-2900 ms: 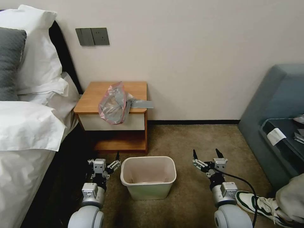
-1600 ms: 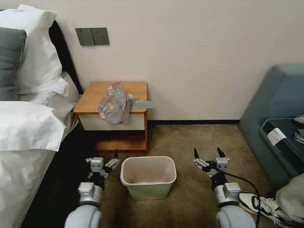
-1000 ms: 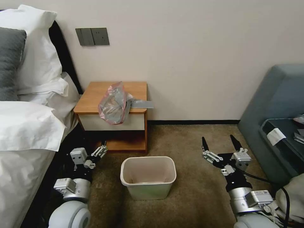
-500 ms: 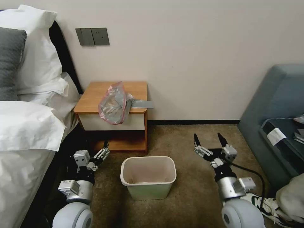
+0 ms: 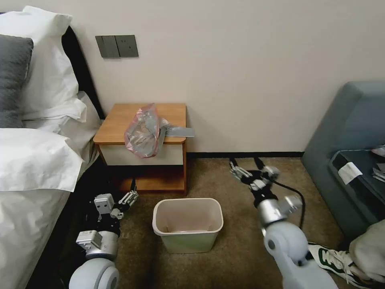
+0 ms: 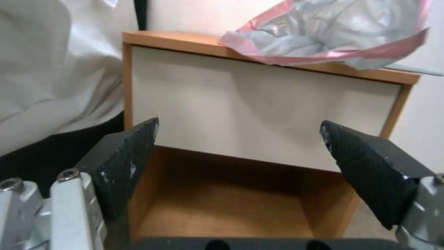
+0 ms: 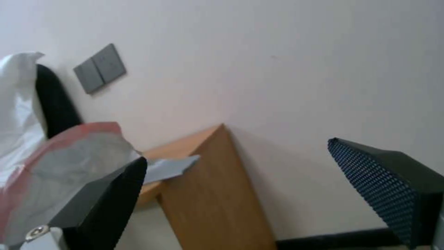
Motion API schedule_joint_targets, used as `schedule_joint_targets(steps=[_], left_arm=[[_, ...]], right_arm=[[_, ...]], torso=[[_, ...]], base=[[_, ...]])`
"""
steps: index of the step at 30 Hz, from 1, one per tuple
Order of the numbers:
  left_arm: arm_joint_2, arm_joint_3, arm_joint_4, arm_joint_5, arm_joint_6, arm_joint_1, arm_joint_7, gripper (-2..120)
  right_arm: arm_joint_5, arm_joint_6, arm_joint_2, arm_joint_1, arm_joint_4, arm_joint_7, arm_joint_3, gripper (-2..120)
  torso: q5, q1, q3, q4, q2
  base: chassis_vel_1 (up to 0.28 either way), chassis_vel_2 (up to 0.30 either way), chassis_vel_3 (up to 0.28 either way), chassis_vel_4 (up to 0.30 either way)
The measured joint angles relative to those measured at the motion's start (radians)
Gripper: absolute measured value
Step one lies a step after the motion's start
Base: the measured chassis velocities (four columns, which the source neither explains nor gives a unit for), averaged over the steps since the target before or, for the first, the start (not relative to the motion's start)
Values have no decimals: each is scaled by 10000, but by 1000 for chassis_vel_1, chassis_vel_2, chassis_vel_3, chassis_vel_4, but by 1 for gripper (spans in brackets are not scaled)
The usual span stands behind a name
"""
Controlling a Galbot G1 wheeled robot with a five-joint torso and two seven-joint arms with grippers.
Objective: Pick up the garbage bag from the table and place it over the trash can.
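Right hand (image 5: 245, 167), jaws wide and empty, hangs low beside the desk (image 5: 120, 120); the garbage bag (image 5: 142, 134) lies above it, draped over the desk's front edge. Left hand (image 5: 130, 194), also wide, waits beside the unlined trash can (image 5: 187, 233). Pickup and fitting both remain.

A crinkly translucent grey plastic garbage bag with a pinkish-red rim (image 5: 143, 131) droops over the front edge of the small orange-brown wooden desk (image 5: 120, 122). On the carpet before it stands the cream-beige plastic trash can (image 5: 188, 224). The left end effector (image 5: 127, 192) hovers low beside the desk's lower shelf; the right end effector (image 5: 245, 165), fingers spread, reaches toward the desk.
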Motion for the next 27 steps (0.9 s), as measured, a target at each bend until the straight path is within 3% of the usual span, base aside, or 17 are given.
schedule_joint_targets(steps=[5,12,18,27], left_arm=[[25,-148,176,27,3,-16,-39,89],[13,-212,469,47,-22,-46,-90,89],[9,-215,599,47,-42,-23,-124,89],[95,-317,556,43,-202,121,-157,89]], right_arm=[[1211,-30,-162,1379,-1011,64,-1077,100],[2778,-112,406,2865,-2202,431,-2108,100],[5069,544,950,4396,-3480,893,-2949,100],[5362,731,1388,4840,-4519,856,-3044,100]], torso=[[-1,0,0,-1,0],[-2,0,-1,-1,0],[-3,0,-1,2,0],[-2,0,-1,-2,0]], base=[[0,0,0,0],[0,0,0,0],[0,0,0,0],[0,0,0,0]])
